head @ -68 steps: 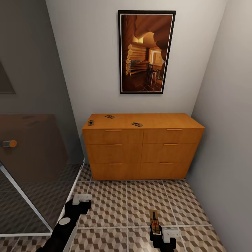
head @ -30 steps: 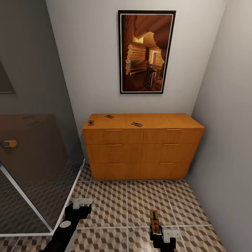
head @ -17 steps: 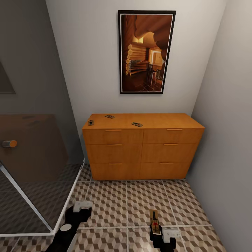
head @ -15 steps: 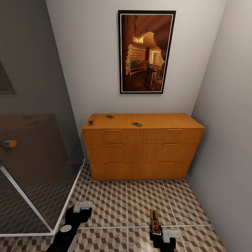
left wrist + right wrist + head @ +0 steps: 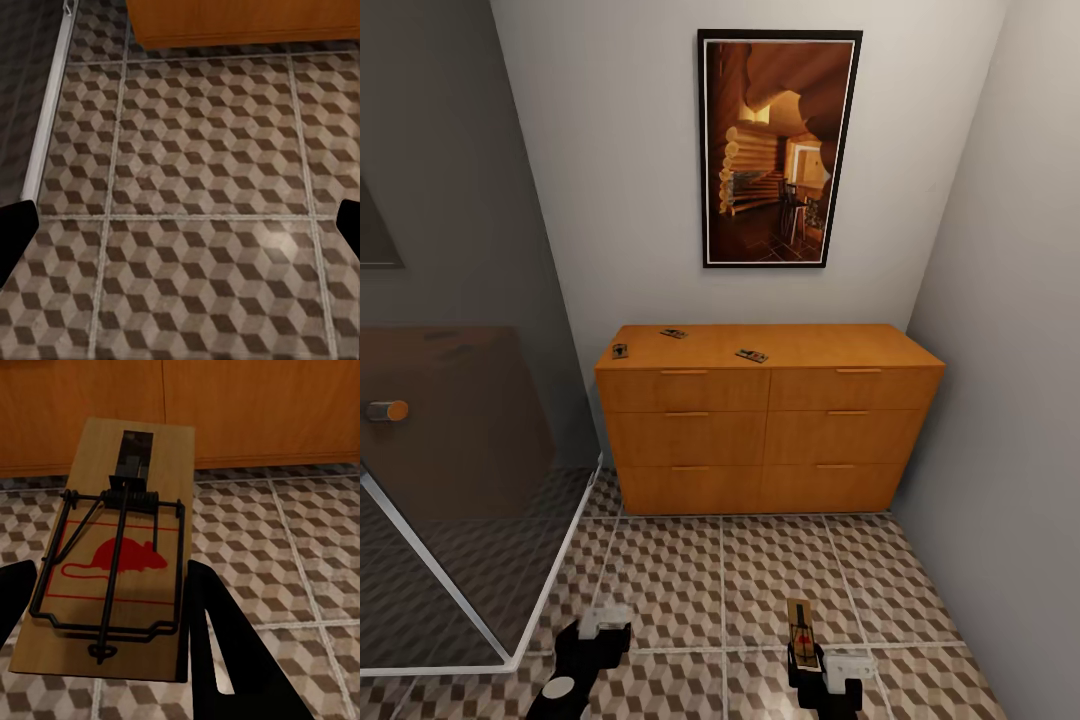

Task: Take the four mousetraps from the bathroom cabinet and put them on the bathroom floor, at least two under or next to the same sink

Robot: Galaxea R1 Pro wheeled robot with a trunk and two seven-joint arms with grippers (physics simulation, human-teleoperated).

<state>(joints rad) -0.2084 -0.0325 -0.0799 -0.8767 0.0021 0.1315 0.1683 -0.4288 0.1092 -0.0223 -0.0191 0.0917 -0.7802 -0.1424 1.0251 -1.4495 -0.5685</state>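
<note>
I am gripping a mousetrap between my right fingers; it is showing a red mouse outline, no readable writing. My left fingers are hanging spread, released, over the bathroom floor.

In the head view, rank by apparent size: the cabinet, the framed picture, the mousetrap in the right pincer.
1. Cabinet.
2. Framed picture.
3. Mousetrap in the right pincer, smallest even though it is nearest the camera.

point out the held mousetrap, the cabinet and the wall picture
held mousetrap [image 5: 120, 577], right wrist view, on its red mouse mark
cabinet [image 5: 690, 438], head view, middle left drawer front
wall picture [image 5: 778, 148], head view, centre of the print
</note>
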